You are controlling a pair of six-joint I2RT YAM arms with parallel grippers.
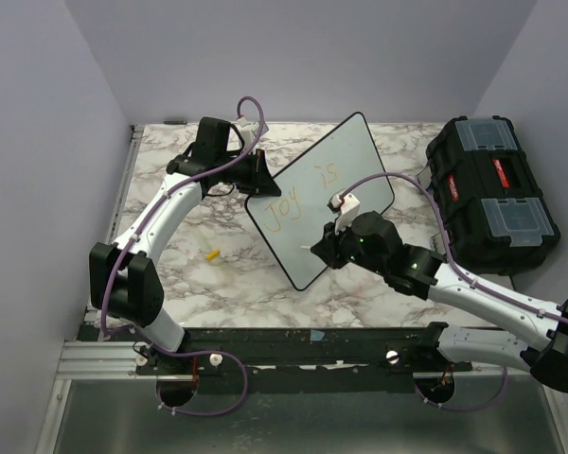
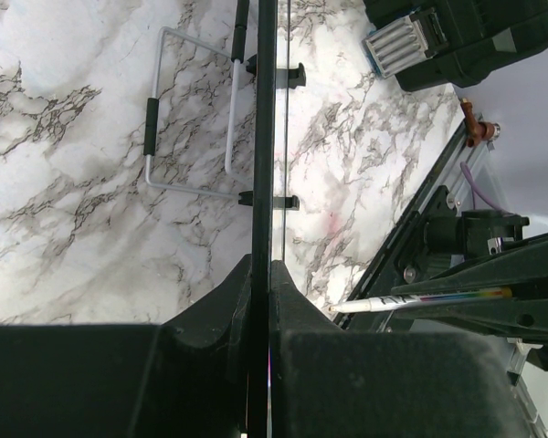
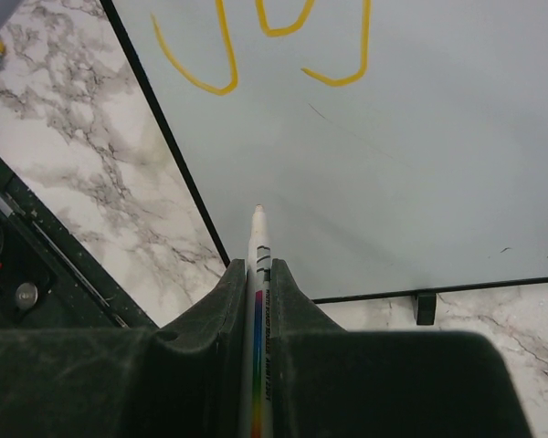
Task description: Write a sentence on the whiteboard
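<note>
A large flat white rectangular whiteboard with a thin black rim and rounded corners [image 1: 346,156] sits at an angle in the middle of the grey-veined white marble table [image 1: 237,284], its written face turned toward the right arm. One small black foot [image 3: 426,307] on its lower rim rests on the marble. Yellow-orange handwritten words [image 1: 286,210] cross the upper part of the board, "Joy" and, further up to the right, "is". The left gripper [image 1: 256,180] is clamped on the board's far left rim; its wrist view shows the board edge-on, pinched between the two black fingers [image 2: 219,301]. On the marble to one side of that edge is a bent grey wire stand with a black sleeve [image 2: 152,128]. The right gripper [image 3: 258,269] is closed on a white marker with a rainbow stripe [image 3: 258,239], whose tip points at bare board below "Joy", just inside the rim; contact cannot be told. A small yellow piece [image 1: 212,253] lies on the marble left of the board. A black toolbox with clear lids [image 1: 492,189] stands at the right.
</note>
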